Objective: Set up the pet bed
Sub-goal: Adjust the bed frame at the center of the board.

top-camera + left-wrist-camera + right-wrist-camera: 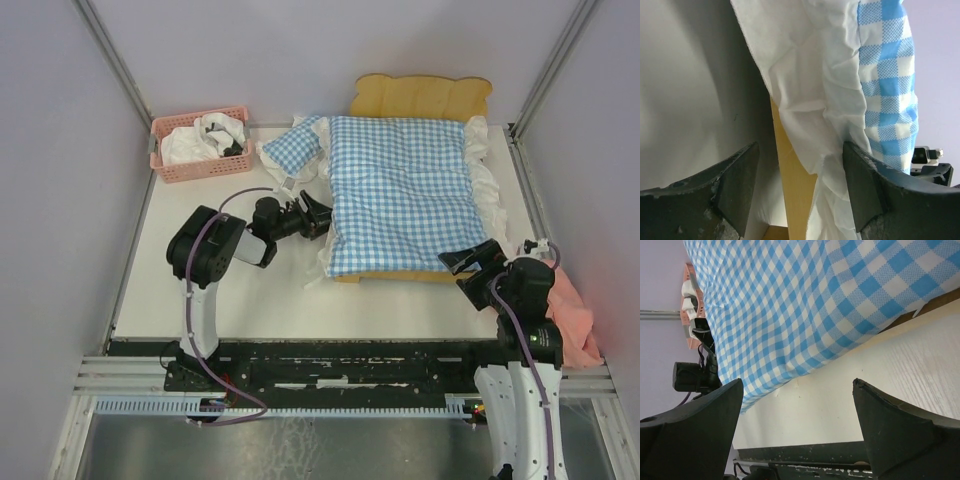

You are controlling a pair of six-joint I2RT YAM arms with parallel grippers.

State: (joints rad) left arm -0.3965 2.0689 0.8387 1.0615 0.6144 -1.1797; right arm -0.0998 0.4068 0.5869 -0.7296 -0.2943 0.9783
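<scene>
The light-wood pet bed (420,95) stands at the back right of the table, its wavy headboard showing at the far end. A blue-white gingham quilt (400,190) with a white ruffle covers it. A matching small pillow (293,148) lies off its left side. My left gripper (322,218) is open at the bed's left edge; in the left wrist view the wooden side rail (792,175) and white ruffle (815,100) sit between its fingers (740,185), untouched by the pads. My right gripper (470,262) is open and empty at the bed's near right corner, with the quilt (805,305) ahead.
A pink plastic basket (165,166) with white and black cloth items stands at the back left. A pink cloth (575,310) lies off the table's right edge by the right arm. Grey walls with metal posts close in the table.
</scene>
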